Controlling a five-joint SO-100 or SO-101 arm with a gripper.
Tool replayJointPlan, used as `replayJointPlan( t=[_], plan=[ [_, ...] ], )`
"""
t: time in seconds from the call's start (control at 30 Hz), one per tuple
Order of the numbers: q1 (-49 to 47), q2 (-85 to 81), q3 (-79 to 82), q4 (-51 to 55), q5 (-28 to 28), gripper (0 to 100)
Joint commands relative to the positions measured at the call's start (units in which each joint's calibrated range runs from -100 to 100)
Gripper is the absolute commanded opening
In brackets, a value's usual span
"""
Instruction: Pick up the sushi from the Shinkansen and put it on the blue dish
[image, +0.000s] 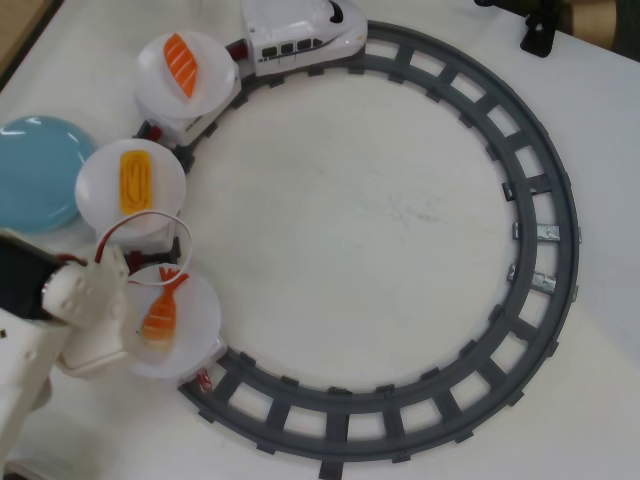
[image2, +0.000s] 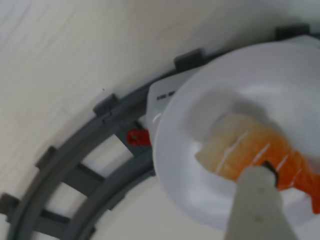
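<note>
The sushi, an orange-and-white shrimp with a red tail, lies on the white plate of the last car, at lower left in the overhead view. The Shinkansen stands at the top of the track, pulling the plate cars. To the far left lies the blue dish. My gripper reaches onto the last plate from the left, right against the sushi. In the wrist view one finger touches the near side of the sushi, which rests on its plate. No second finger shows there.
A grey round track loops across the white table. The two other cars carry a white-striped orange slab and a yellow piece on white plates. A red wire arcs above my wrist. A black stand sits at top right.
</note>
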Motion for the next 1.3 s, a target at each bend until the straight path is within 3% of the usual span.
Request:
replayJointPlan(
  t=[0.0,0.13,0.3,0.47,1.0,1.27],
  plan=[
    [0.37,-2.07,-0.24,0.92,6.9,32],
    [0.72,1.0,-0.78,0.92,14.32,32],
    [0.11,6.64,-1.77,-0.36,19.03,32],
    [-1.56,12.61,-5.92,-5.62,19.13,32],
    [-1.65,25.89,-20.8,-5.45,20.86,30],
    [-3.5,26.22,-20.89,-5.45,19.71,15]
  ],
)
